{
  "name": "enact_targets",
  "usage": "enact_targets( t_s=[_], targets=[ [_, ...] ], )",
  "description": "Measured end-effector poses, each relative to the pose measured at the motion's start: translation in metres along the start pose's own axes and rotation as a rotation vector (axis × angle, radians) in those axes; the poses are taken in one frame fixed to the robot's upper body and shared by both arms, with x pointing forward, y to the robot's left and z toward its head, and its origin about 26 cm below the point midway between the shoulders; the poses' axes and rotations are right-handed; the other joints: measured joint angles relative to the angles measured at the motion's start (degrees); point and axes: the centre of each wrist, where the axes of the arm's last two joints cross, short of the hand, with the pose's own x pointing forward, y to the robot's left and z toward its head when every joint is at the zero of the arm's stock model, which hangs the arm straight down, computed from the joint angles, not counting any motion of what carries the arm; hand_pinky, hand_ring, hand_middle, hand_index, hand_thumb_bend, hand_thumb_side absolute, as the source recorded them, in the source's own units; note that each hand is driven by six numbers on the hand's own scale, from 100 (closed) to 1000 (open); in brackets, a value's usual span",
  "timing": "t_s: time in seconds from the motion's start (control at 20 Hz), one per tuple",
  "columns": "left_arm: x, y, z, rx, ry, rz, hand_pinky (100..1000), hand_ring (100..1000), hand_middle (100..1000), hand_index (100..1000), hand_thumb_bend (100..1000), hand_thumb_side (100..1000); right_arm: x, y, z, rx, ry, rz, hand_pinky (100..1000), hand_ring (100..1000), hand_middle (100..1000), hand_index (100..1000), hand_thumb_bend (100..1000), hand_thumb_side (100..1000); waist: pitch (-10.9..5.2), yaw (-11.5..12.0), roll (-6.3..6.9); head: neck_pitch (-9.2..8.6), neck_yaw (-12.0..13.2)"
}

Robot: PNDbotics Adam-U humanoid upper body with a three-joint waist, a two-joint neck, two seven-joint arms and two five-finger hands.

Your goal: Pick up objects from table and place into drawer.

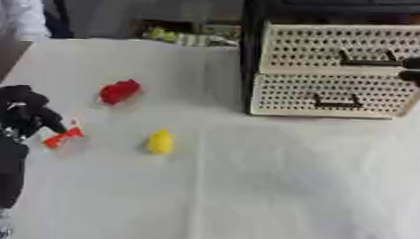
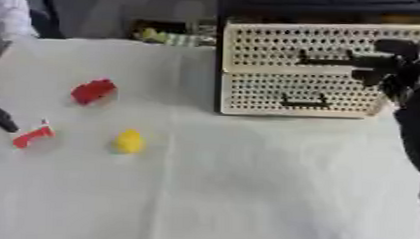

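Left eye view: your left hand [image 1: 21, 112] is raised at the table's left edge, fingers curled, beside the small red-and-white piece [image 1: 62, 138] without touching it. The red toy [image 1: 119, 92] lies farther back, the yellow toy [image 1: 160, 142] just right of the small piece, all still on the white tablecloth [image 1: 272, 193]. The upper perforated drawer looks partly open, the lower one closed.

Right eye view: your right hand [image 2: 399, 65] is up at the drawer unit [image 2: 277, 64], fingers bent around the upper drawer's dark handle [image 2: 325, 60]; whether they actually close on it, I can't tell. Get the fingers behind that bar, then pull straight toward you, keeping the cabinet from sliding.
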Motion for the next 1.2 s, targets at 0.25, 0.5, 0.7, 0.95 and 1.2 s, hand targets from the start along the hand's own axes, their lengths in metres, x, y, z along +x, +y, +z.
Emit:
enact_targets(
  t_s=[0.25, 0.5, 0.7, 0.95, 1.2],
  targets=[
    [0.0, 0.001, 0.002, -0.001, -0.001, -0.002, 481, 535, 581, 723, 114, 926, 0.029, -0.022, -0.035, 0.221, -0.116, 0.209, 716, 741, 474, 791, 100, 1000, -0.59, 0.0, 0.04, 0.51, -0.1],
    [0.0, 0.002, 0.002, -0.007, -0.011, -0.004, 480, 534, 581, 723, 111, 921, 0.055, -0.033, -0.062, 0.47, -0.155, 0.385, 695, 722, 493, 792, 100, 1000, -1.19, -0.2, 0.22, 0.98, -0.2],
    [0.0, 0.001, 0.003, -0.012, -0.009, -0.001, 480, 534, 582, 723, 107, 914, 0.069, -0.042, -0.078, 0.656, -0.149, 0.482, 681, 710, 504, 794, 100, 1000, -1.42, -0.4, 0.12, 1.02, -0.2],
    [0.0, 0.003, 0.004, -0.019, -0.008, -0.004, 480, 534, 582, 723, 106, 913, 0.07, -0.058, -0.094, 0.829, -0.098, 0.551, 648, 670, 475, 794, 100, 991, -1.87, -0.7, -0.01, 1.0, 0.1],
    [0.0, 0.004, 0.005, -0.023, -0.005, -0.006, 480, 534, 583, 723, 103, 908, 0.063, -0.073, -0.108, 0.969, -0.038, 0.593, 581, 601, 452, 800, 100, 970, -2.22, -1.2, -0.38, 0.94, 0.5]
  ],
)
